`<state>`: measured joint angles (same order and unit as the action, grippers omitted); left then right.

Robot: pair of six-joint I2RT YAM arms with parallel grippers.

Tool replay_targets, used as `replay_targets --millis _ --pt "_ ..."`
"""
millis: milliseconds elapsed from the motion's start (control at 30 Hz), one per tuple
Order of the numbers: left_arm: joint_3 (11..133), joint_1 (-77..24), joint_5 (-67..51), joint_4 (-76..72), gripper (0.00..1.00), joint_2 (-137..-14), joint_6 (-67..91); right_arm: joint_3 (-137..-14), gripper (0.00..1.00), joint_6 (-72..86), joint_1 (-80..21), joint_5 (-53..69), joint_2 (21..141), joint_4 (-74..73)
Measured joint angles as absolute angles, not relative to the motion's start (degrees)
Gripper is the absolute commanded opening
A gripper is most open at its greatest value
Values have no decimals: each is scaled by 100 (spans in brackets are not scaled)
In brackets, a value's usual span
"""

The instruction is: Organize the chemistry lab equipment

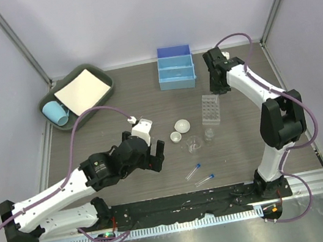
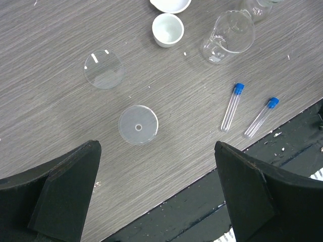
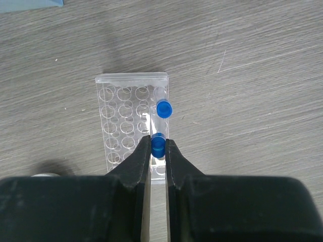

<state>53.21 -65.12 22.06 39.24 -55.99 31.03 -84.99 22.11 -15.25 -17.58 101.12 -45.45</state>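
Blue-capped clear tube [image 3: 158, 145] pinched by right fingers [image 3: 135, 174] over clear perforated rack [image 3: 120, 113]; left fingers [image 2: 65, 196] splayed.

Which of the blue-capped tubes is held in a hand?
The tube pinched by the right hand, at the clear rack. A second tube stands free in that rack; two more tubes lie flat on the table.
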Motion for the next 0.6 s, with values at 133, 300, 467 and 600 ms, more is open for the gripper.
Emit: replay_targets --millis 133,300,467,600 --pt "5290 -6512 2209 3927 100 -5599 3100 -8582 1 2206 -1514 -1800 10226 -4506" --pt "5288 -6512 2209 3924 100 -5599 3100 -8617 1 2191 -1503 -1852 10280 -4477" --pt "5288 -6512 2209 3924 100 -5599 3085 -8654 1 2171 -1498 -1863 10304 -4462" --pt "5288 -6512 2209 3924 100 -5599 3083 -8654 1 2163 -1498 -1872 10304 -4462"
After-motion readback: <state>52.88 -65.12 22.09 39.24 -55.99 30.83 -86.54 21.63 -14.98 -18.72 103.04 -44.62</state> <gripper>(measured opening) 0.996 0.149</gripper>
